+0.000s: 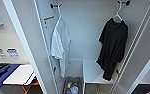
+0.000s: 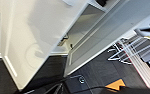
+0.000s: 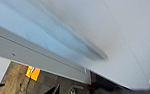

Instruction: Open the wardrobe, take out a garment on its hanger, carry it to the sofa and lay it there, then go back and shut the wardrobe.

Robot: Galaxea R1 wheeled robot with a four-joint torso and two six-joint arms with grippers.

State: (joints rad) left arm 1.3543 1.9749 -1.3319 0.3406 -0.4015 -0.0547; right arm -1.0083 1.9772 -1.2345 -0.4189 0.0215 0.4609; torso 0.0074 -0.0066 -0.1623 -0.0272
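Observation:
The wardrobe stands open in the head view, its two white doors swung out to either side. Inside on the right, the black garment hangs on its white hanger from a black hook. A white T-shirt hangs from the left hook. In the left wrist view an open wardrobe door and the cabinet's foot show from low down. A white wardrobe panel passes very close in the right wrist view, and it is blurred. Dark parts of each arm lie along the edge of the wrist views.
A white shelf sits low inside the wardrobe, with a basket of bottles beside it. Left of the wardrobe are a white table and a blue object. The left wrist view shows dark carpet and a white wire rack.

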